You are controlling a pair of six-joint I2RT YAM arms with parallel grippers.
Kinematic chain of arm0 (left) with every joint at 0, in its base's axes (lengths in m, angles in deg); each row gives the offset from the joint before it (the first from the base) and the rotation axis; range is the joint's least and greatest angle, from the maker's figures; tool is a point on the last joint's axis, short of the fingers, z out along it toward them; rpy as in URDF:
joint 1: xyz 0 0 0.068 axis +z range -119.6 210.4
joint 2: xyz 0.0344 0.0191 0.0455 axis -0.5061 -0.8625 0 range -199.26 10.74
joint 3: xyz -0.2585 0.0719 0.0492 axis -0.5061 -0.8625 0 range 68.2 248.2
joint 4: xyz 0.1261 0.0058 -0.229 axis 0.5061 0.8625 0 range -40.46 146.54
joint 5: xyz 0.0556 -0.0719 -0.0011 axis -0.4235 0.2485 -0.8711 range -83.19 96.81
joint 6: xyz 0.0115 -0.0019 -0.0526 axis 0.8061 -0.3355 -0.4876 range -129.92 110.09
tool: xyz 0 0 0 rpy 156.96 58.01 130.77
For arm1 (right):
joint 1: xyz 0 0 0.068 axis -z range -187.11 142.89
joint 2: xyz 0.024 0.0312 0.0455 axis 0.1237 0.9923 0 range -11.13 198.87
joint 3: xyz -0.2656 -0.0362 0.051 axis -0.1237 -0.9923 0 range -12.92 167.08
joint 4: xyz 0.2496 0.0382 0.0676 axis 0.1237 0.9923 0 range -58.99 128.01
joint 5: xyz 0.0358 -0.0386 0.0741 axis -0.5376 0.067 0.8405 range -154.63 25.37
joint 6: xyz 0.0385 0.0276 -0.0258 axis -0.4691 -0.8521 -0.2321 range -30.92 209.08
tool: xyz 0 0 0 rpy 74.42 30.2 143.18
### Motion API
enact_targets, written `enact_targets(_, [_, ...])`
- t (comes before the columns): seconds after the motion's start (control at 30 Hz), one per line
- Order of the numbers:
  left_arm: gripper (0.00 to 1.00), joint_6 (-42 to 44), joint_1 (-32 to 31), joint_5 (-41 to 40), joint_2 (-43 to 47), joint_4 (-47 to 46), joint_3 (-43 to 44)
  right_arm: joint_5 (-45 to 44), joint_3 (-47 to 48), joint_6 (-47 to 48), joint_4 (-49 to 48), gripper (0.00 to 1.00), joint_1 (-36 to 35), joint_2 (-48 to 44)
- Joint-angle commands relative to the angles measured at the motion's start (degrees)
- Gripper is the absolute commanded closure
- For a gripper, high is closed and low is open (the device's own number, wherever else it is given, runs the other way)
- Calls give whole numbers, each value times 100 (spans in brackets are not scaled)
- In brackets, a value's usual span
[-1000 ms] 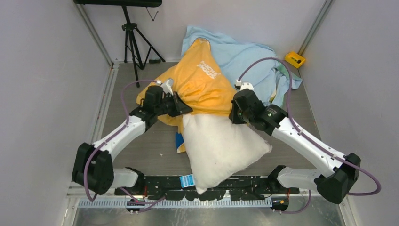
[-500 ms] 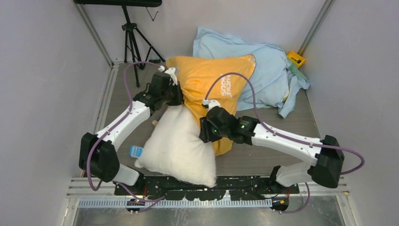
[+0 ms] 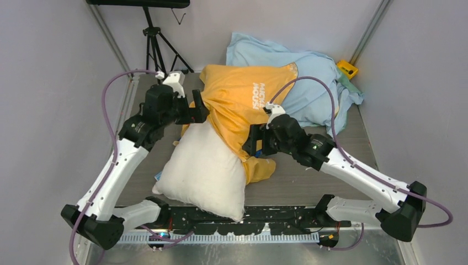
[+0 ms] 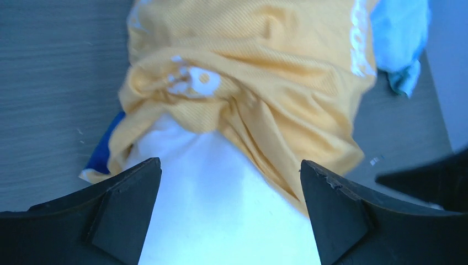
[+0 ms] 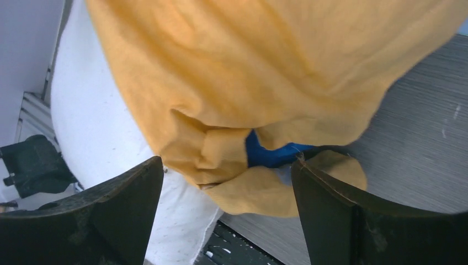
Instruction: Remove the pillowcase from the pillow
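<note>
The pillow (image 3: 204, 171) is lying on the counter (image 3: 298, 185) close to the arm bases. Its far end is sitting inside the pillowcase (image 3: 237, 102), which is bunching up behind it. The left end effector (image 4: 229, 163) is hovering over the case's mouth with its fingers spread wide. The right end effector (image 5: 227, 161) is gaping too and gripping nothing, though one finger may be brushing a fold; that's hard to call. To do this well, one should be pinching the bunched hem, never the white stuffing, and dragging it away from the bases while the other is pinning the pillow. Counting: one pillow, one pillowcase, two end effectors, one pale blue cloth (image 3: 309, 83), one tripod (image 3: 150, 33).
</note>
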Motion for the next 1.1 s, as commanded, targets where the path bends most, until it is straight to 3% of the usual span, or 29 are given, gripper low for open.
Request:
enact_targets(0.0, [0, -341, -433, 724, 319, 1133, 46, 318, -384, 16, -18, 10, 412, -258])
enact_targets(0.1, [0, -610, -1294, 690, 564, 1185, -176, 722, -531, -21, -239, 10, 536, -97])
enact_targets(0.23, [0, -910, -2663, -412, 456, 1567, -200, 1612, -798, -434, -1148, 10, 594, 175])
enact_targets(0.33, [0, -1143, -3309, -1005, 216, 1819, -258, 1745, -976, -729, -1710, 13, 592, 289])
enact_targets(0.4, [0, -1299, -3598, -1191, 86, 1889, -322, 1640, -1014, -770, -1803, 28, 601, 360])
enact_targets(0.47, [0, -1388, -3843, -1373, -10, 1908, -394, 1490, -1074, -842, -1843, 51, 600, 353])
enact_targets(0.57, [0, -1475, -3930, -1648, -101, 1873, -577, 1296, -1255, -983, -2049, 67, 602, 161])
enact_targets(0.7, [0, -1496, -3936, -1963, -268, 1763, -843, 1214, -1357, -1060, -2181, 72, 598, 11])
enact_targets(0.83, [0, -1426, -3931, -2234, -588, 1777, -958, 1189, -1312, -1060, -2154, 84, 599, 58])
enact_targets(0.97, [1, -1473, -3916, -2793, -774, 1895, -1135, 906, -1295, -1069, -2094, 84, 607, 4])
enact_targets(1.03, [13, -1476, -3904, -2827, -686, 1739, -1304, 660, -1305, -1069, -2046, 82, 614, -82])
enact_targets(1.07, [24, -1471, -3891, -2832, -599, 1632, -1419, 551, -1316, -1069, -2042, 81, 622, -131])
